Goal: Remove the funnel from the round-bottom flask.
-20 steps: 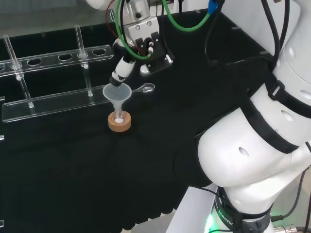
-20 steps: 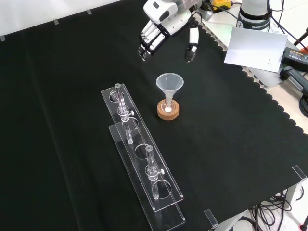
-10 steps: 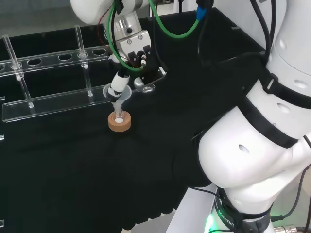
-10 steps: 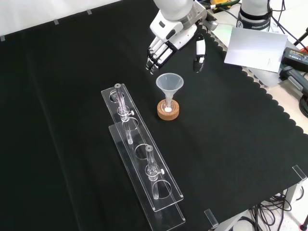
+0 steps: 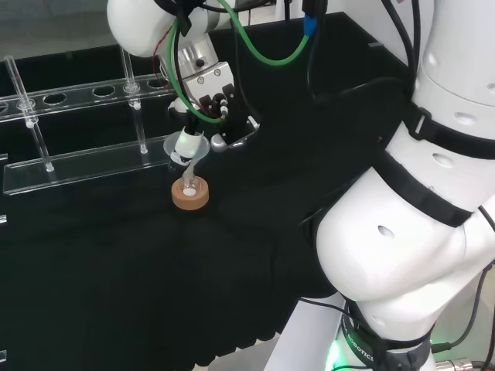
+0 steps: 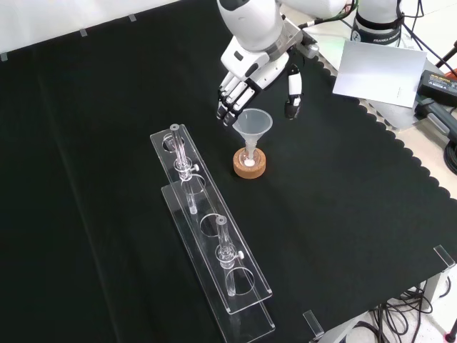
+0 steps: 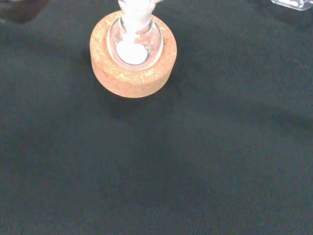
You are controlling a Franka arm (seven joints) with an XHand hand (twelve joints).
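— Where do we stand with the hand?

— We see it spread above the funnel in the front view, fingers straight on the funnel's left, thumb apart on its right, nothing held. The funnel mouth lies just below, between them.

— And the funnel itself?

— It sits upright, stem down in the neck of the round-bottom flask, which rests in the cork ring on the black cloth. Its long axis runs vertical.

— So what matters for us next?

— We judge the hand must close across the cone from either side, then lift straight up along that axis so the stem clears the neck. In the head view, a fingertip seems at the rim already; we cannot tell if it touches.
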